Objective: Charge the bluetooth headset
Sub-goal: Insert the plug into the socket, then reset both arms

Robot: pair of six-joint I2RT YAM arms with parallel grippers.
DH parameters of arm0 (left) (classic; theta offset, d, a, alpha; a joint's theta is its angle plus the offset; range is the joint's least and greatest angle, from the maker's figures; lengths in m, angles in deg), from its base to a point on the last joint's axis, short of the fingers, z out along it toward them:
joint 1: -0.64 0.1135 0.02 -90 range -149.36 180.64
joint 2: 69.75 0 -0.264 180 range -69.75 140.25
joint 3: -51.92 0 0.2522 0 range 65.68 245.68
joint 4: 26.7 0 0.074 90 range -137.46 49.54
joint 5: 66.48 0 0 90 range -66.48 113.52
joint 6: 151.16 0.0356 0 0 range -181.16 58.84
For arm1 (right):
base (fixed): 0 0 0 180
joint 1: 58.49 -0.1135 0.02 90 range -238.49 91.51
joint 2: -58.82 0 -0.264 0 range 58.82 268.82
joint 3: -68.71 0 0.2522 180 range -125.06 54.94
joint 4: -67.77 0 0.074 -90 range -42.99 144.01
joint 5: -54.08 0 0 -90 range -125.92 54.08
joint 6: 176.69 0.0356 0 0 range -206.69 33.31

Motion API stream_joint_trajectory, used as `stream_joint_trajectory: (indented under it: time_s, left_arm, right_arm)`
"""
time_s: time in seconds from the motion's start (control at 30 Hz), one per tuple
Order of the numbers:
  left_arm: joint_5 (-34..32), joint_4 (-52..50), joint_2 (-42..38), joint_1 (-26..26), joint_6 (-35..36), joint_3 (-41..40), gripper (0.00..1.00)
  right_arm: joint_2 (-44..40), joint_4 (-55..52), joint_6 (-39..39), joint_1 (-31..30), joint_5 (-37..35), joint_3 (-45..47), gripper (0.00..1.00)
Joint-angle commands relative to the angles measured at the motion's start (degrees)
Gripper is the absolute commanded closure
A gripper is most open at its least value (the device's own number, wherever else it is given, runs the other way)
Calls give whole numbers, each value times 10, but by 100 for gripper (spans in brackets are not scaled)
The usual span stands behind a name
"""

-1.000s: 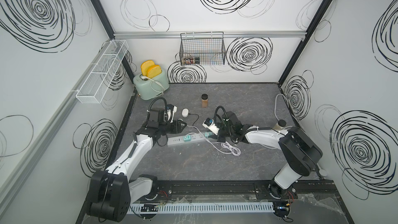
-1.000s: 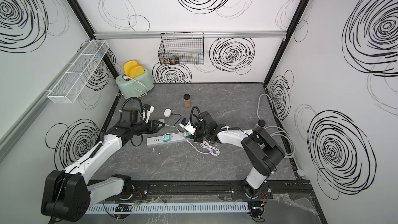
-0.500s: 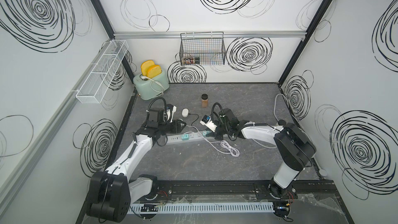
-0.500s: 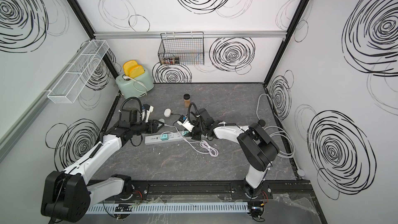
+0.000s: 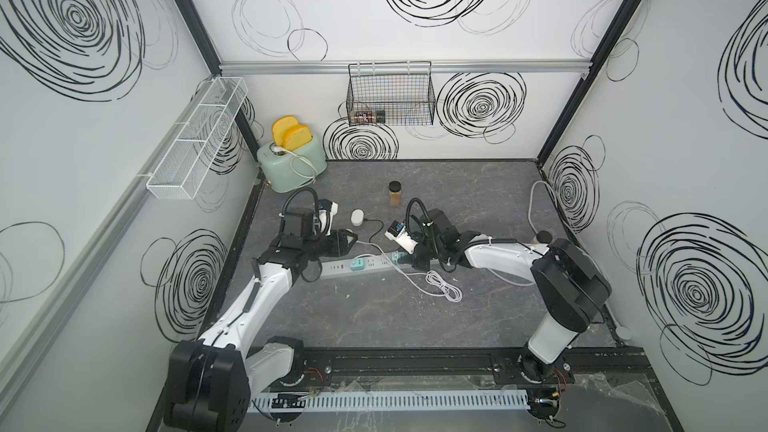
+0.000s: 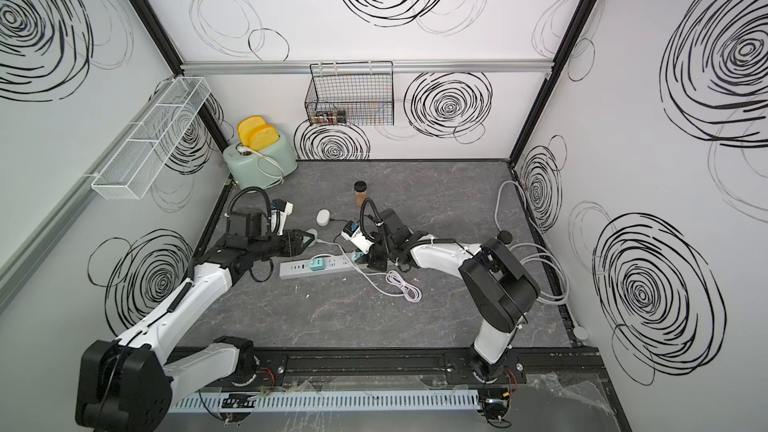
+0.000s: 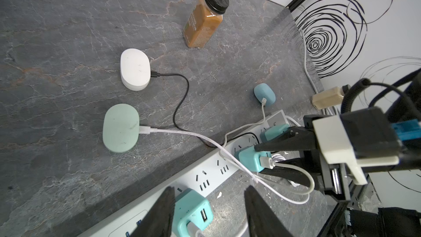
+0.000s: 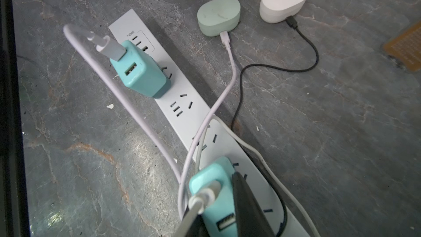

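Observation:
A white power strip (image 5: 365, 266) (image 6: 328, 265) (image 7: 211, 172) (image 8: 182, 103) lies mid-table. Behind it sit three headset cases: white (image 5: 357, 216) (image 7: 135, 69) (image 8: 282, 1) on a black cable, green (image 7: 120, 128) (image 8: 218, 17) and blue (image 7: 264, 94) on white cables. My left gripper (image 5: 350, 239) (image 7: 208, 193) stands open over a teal charger (image 7: 193, 210) (image 8: 136, 74) plugged into the strip. One finger is close beside it and the other stands apart. My right gripper (image 5: 415, 261) (image 7: 259, 159) (image 8: 218, 215) is shut on a second teal charger (image 7: 250, 159) (image 8: 214, 192) with a white cable in it, over the strip. I cannot tell whether it is seated.
A brown bottle (image 5: 395, 194) (image 7: 205, 19) stands behind the cases. A green toaster (image 5: 291, 160) fills the back left corner, and a black wire basket (image 5: 390, 97) hangs on the back wall. A coil of white cable (image 5: 444, 286) lies just in front of the strip.
My right gripper has moved left along the strip with the teal charger in it. The left arm has stayed where it was.

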Motion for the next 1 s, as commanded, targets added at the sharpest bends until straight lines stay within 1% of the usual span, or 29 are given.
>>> stream_joint_trajectory:
  time_s: [0.0,0.07,0.2,0.33,0.43,0.47,0.53,0.57,0.6,0.63,0.7,0.77,0.8,0.87,0.9,0.97]
  left_arm:
    - [-16,0,-15,9,13,15,46]
    - [-16,0,-19,11,12,12,45]
    - [-26,-1,-24,12,14,11,45]
    - [-33,-1,-23,17,13,16,45]
    - [-59,10,-24,17,2,28,41]
    - [-70,18,-27,17,-3,31,38]
    - [-115,49,-39,16,-20,34,32]
    - [-138,72,-48,15,-21,31,29]
    - [-169,106,-59,11,-20,23,23]
    - [-204,137,-70,5,-16,12,20]
    - [-271,213,-90,5,-9,-23,16]
    - [-345,277,-101,10,-25,-59,12]
    - [-381,327,-105,7,-16,-89,9]
    - [-449,430,-110,1,-6,-150,7]
    - [-461,496,-106,-5,17,-182,7]
    - [-474,553,-88,-13,47,-216,7]
  right_arm:
    - [8,-118,45,8,-70,2,61]
    - [-12,-117,48,10,-73,0,54]
    - [-75,-108,53,14,-75,14,37]
    - [-159,-92,76,20,-74,48,29]
    - [-233,-22,119,37,-95,101,24]
    - [-251,2,135,49,-99,114,23]
    - [-284,57,192,100,-96,141,21]
    - [-297,89,228,133,-98,153,0]
    - [-307,116,250,163,-101,165,2]
    - [-313,137,268,185,-110,174,2]
    - [-323,192,312,231,-124,193,2]
    - [-321,244,368,273,-149,211,2]
    - [-317,269,386,292,-160,223,2]
    - [-307,315,404,314,-198,248,2]
    - [-301,332,404,327,-211,262,2]
    - [-295,365,403,349,-215,285,2]
